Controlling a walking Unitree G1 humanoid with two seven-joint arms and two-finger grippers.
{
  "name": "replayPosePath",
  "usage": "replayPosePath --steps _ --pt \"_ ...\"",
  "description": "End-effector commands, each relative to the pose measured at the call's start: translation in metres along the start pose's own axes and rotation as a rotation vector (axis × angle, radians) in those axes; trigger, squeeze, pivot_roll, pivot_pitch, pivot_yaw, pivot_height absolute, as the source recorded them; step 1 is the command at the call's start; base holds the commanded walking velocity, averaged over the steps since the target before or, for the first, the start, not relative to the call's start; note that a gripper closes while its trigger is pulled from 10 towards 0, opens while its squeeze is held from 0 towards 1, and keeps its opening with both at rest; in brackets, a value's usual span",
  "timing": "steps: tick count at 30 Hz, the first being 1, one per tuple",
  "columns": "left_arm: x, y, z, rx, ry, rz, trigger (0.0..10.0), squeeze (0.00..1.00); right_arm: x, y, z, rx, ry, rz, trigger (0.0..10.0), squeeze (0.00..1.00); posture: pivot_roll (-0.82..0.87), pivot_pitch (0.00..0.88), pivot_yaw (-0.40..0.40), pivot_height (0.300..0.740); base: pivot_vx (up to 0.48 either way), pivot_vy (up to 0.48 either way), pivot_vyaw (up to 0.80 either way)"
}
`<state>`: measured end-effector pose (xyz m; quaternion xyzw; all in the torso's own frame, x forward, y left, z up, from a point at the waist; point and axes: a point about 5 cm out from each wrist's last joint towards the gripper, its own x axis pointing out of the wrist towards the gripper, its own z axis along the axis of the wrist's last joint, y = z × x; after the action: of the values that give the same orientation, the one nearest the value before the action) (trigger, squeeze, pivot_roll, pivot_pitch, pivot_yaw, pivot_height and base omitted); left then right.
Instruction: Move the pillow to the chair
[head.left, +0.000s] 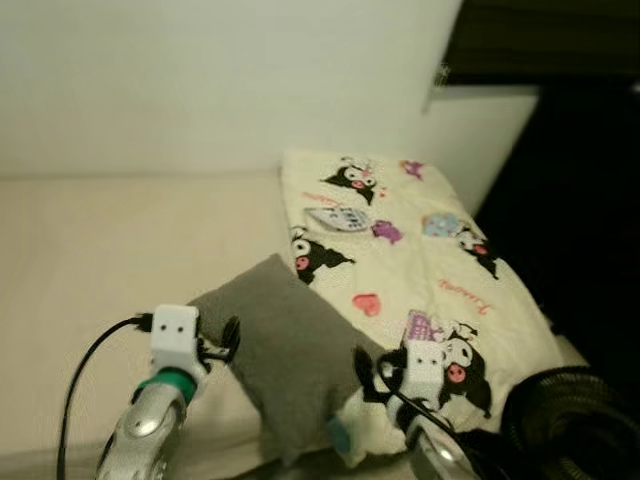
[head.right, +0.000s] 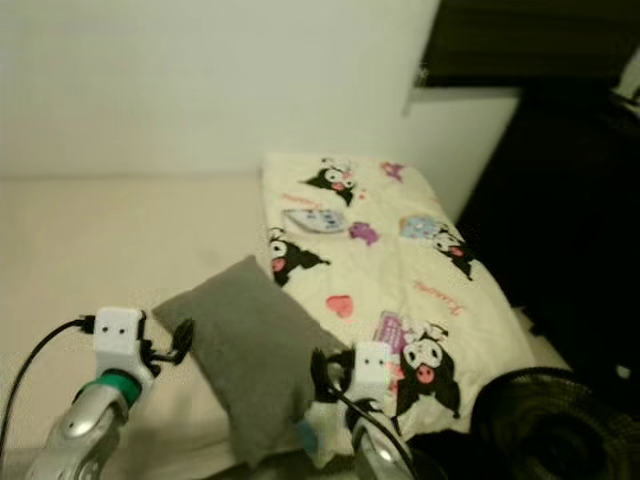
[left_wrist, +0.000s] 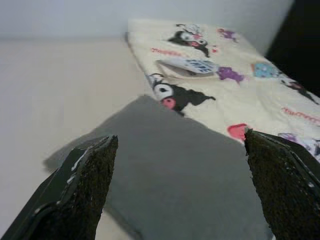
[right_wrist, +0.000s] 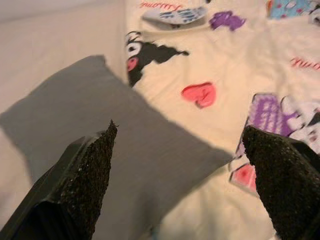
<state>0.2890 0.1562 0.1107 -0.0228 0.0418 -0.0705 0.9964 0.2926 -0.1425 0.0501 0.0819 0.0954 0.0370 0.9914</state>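
A grey pillow lies slantwise on the cream bed, one end overlapping a cream blanket printed with cartoon figures. My left gripper hovers at the pillow's left edge, fingers open. At the pillow's right side my right gripper is open too, over the seam between pillow and blanket. In the left wrist view the pillow lies between and beyond the spread fingers. The right wrist view has the pillow just under the wide-apart fingers. No chair can be made out.
A white wall backs the bed. A dark gap runs along the blanket's right side. A black ribbed object sits at the lower right, close to my right arm. A black cable loops from the left wrist.
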Motion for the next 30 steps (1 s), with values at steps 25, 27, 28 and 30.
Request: replayPosePath --steps 25,27,28,30 --pt "-0.004 0.004 -0.010 0.025 0.030 0.021 10.0 0.00 -0.002 0.002 -0.006 -0.003 0.015 -0.014 10.0 0.00 -0.02 0.043 -0.006 0.739 0.228 0.000 0.16" --pt "-0.003 0.003 -0.010 0.026 0.029 0.019 10.0 0.00 -0.002 0.001 -0.007 -0.004 0.017 -0.016 10.0 0.00 -0.02 0.042 -0.007 0.739 0.000 0.000 0.00" --pt "-0.004 0.002 -0.010 0.026 0.027 0.017 10.0 0.00 -0.003 0.001 -0.008 -0.005 0.020 -0.016 10.0 0.00 -0.02 0.040 -0.009 0.739 0.000 0.000 0.00" --pt "-0.004 0.002 -0.010 0.026 0.026 0.016 10.0 0.00 -0.004 0.001 -0.009 -0.006 0.023 -0.016 10.0 0.00 -0.02 0.040 -0.009 0.739 0.000 0.000 0.00"
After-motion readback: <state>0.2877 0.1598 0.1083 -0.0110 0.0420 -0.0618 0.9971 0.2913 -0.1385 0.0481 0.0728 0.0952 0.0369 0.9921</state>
